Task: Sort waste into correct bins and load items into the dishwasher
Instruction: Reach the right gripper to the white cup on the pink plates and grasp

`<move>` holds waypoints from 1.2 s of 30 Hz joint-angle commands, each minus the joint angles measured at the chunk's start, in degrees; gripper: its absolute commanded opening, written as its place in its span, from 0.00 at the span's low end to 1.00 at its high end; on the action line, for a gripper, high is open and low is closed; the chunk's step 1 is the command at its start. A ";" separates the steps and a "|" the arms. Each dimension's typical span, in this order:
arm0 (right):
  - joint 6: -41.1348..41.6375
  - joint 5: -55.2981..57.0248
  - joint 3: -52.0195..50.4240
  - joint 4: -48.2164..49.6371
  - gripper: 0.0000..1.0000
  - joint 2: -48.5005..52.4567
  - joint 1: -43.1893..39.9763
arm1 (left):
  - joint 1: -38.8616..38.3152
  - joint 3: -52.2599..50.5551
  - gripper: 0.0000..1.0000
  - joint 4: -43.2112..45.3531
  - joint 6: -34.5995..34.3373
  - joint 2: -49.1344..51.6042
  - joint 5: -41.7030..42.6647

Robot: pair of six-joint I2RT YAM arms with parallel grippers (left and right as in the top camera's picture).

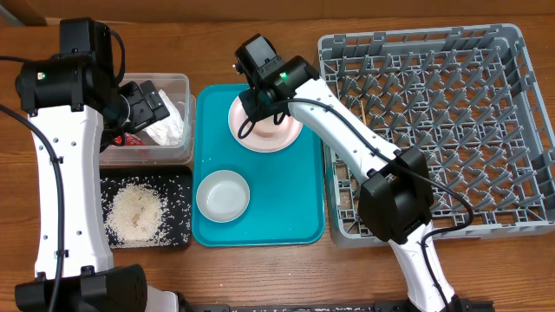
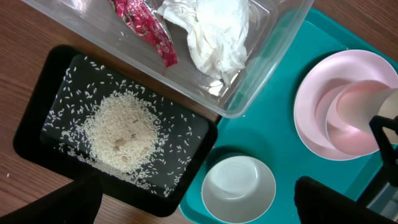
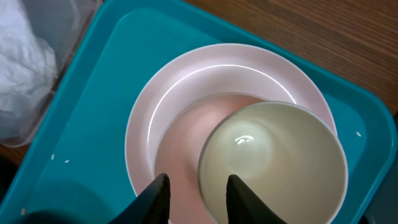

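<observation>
**Overhead view.** On the wooden desk, a large square grey plastic dish rack stands at 3 o'clock of a teal rectangular serving tray. A pale pink round plate lies at the tray's 12 o'clock end. A pale greenish-white round bowl lies toward 7 o'clock. The right tool hangs directly over the plate. The left tool is over a clear rectangular plastic tub, with a shallow black rectangular tray at the tub's 6 o'clock. The right arm is plainly the nearer to the plate.

**Left wrist view.** The tub holds a crumpled red shiny wrapper and a crumpled white paper napkin. Loose white rice grains are heaped in the black tray. The left tool's fingers are spread wide, with nothing between them.

**Right wrist view.** A pink round bowl sits in the plate. A small cream round cup stands inside it, offset toward 4 o'clock. The right tool's fingers stand at a moderate gap and straddle the cup's wall at its 8 o'clock, one outside over the bowl and one over the cup's interior. Contact cannot be confirmed.

**Assessment.** The cup is round, so there is no long axis to align. A rim pinch appears set up, and the carry would run toward 3 o'clock, to the rack.
</observation>
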 commanded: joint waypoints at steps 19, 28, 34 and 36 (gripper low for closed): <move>-2.36 0.61 -2.21 -1.81 0.22 0.02 -0.46 | 0.20 0.09 1.00 -0.09 0.85 0.11 -0.55; -3.56 1.27 -2.21 -1.57 0.22 0.07 -0.50 | 0.20 0.09 1.00 -0.11 0.85 0.11 -0.55; -4.07 2.51 -2.95 -1.53 0.22 0.07 -0.50 | 0.20 0.09 1.00 -0.09 0.85 0.11 -0.55; -4.07 2.51 -3.58 -1.49 0.21 0.07 -0.50 | 0.20 0.09 1.00 -0.11 0.85 0.11 -0.55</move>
